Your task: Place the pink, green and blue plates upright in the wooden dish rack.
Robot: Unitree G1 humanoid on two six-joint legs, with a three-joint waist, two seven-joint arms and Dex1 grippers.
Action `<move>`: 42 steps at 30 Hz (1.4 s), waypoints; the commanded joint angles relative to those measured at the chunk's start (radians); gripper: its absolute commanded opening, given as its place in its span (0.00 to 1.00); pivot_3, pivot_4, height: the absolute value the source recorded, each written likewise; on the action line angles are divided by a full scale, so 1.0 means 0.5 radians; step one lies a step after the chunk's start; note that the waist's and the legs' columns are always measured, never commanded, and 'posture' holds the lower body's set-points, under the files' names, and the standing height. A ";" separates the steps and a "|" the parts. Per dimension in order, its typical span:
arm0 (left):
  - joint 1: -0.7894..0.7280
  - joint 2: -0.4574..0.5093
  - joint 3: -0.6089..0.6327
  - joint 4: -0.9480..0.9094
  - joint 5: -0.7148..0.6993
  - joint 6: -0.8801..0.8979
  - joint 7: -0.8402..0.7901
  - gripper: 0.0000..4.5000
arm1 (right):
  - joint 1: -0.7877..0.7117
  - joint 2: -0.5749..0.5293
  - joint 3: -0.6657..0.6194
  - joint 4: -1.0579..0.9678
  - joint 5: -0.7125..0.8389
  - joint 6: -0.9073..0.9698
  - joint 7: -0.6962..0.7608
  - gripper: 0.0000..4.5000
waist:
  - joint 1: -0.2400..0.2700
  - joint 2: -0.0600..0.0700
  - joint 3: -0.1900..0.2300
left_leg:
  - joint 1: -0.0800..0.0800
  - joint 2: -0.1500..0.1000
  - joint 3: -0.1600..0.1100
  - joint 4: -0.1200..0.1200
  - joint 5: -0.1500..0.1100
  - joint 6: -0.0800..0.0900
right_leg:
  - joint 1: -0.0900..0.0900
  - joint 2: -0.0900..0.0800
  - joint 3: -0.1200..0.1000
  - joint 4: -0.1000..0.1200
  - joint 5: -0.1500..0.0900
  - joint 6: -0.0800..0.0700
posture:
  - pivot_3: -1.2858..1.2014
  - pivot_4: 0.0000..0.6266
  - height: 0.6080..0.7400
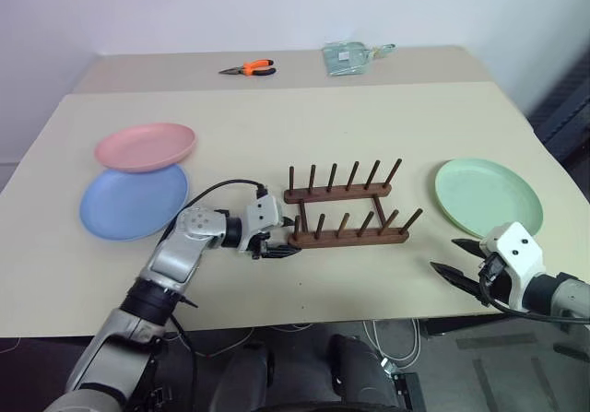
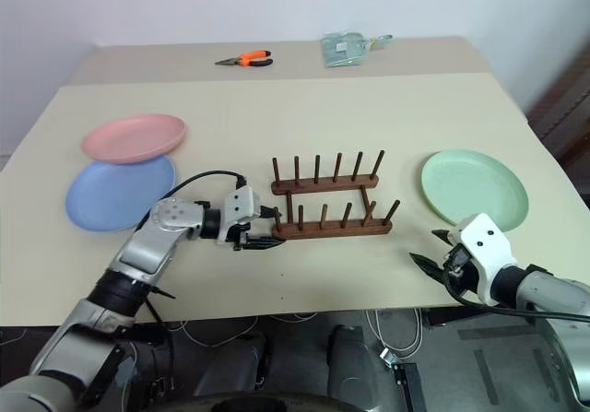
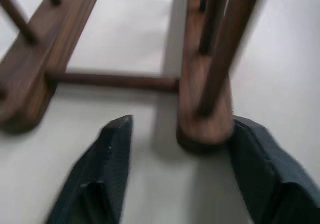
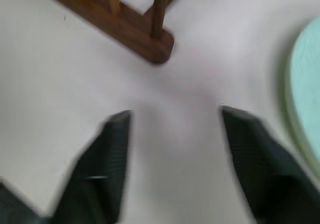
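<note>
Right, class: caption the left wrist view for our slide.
Left end effector open beside the near rail end of the wooden dish rack.

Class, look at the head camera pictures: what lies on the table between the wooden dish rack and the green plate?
Nothing: in the left eye view, bare tabletop separates the wooden dish rack from the green plate, flat to its right.

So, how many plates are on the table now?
3: the pink plate lies far left, overlapping the blue plate in front of it; the green plate lies right of the wooden dish rack.
</note>
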 commanded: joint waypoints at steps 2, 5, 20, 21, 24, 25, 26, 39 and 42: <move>0.308 0.184 0.142 -0.485 -0.266 0.438 -0.031 0.18 | -0.013 0.007 0.109 -0.125 0.025 0.005 0.012 0.03 | -0.020 0.002 -0.001 | 0.001 0.002 0.000 -0.003 0.000 0.000 | 0.000 0.001 0.000 0.001 -0.001 -0.002 | 0.52 0.24 1.00; 0.396 0.114 0.041 -0.701 -0.269 0.552 0.121 0.02 | -0.109 0.050 0.309 -0.044 -0.104 -0.070 -0.067 0.00 | -0.007 0.002 -0.001 | 0.000 0.001 0.000 -0.001 0.000 0.000 | 0.000 -0.001 -0.001 0.000 -0.005 -0.007 | 0.52 0.24 1.00; -0.033 -0.514 -0.121 0.123 0.249 0.224 1.140 0.02 | -1.063 0.435 0.857 0.846 -0.717 -0.343 -0.624 0.00 | 0.026 0.001 -0.003 | 0.000 -0.003 -0.001 0.027 0.000 -0.001 | 0.009 0.001 -0.003 0.002 -0.005 -0.005 | 0.52 0.24 1.00; -0.050 -0.519 -0.110 0.155 0.239 0.214 1.150 0.02 | -1.114 0.443 0.863 0.909 -0.729 -0.375 -0.628 0.00 | 0.029 0.001 -0.003 | 0.000 -0.004 -0.001 0.027 0.000 0.000 | 0.009 0.000 -0.002 0.004 -0.004 -0.004 | 0.52 0.24 1.00; -0.070 -0.504 -0.106 0.203 0.238 0.167 1.161 0.02 | -1.222 0.462 0.867 1.034 -0.757 -0.457 -0.643 0.00 | 0.026 0.001 -0.003 | -0.001 -0.006 -0.002 0.024 0.000 0.000 | 0.006 0.000 -0.003 0.004 -0.003 -0.004 | 0.52 0.24 1.00; -0.065 -0.491 -0.103 0.199 0.236 0.158 1.159 0.02 | -1.244 0.464 0.862 1.051 -0.750 -0.468 -0.629 0.00 | 0.026 0.002 -0.003 | -0.001 -0.006 -0.002 0.024 0.000 0.000 | 0.005 0.001 -0.002 0.004 -0.002 -0.002 | 0.52 0.24 1.00; -0.055 -0.473 -0.098 0.183 0.230 0.148 1.150 0.02 | -1.254 0.461 0.853 1.046 -0.721 -0.464 -0.590 0.00 | 0.026 0.002 -0.003 | -0.001 -0.006 -0.002 0.024 0.000 0.000 | 0.005 0.001 -0.002 0.005 0.000 0.000 | 0.52 0.24 1.00; -0.480 -0.450 1.176 -0.036 -0.266 0.556 1.988 0.99 | -1.105 0.426 0.915 0.568 -0.466 -0.336 -0.227 0.95 | 0.007 0.000 0.003 | -0.005 -0.006 -0.006 0.025 0.000 -0.001 | 0.005 0.001 -0.004 0.003 0.000 0.006 | 0.52 0.24 1.00; -0.649 -0.547 1.500 -0.121 -0.296 0.691 2.429 0.99 | -1.156 0.426 0.954 0.653 -0.505 -0.386 -0.218 0.95 | 0.017 -0.002 0.004 | -0.006 -0.008 -0.005 0.025 -0.002 -0.003 | 0.005 0.000 -0.003 0.001 0.002 0.012 | 0.52 0.24 1.00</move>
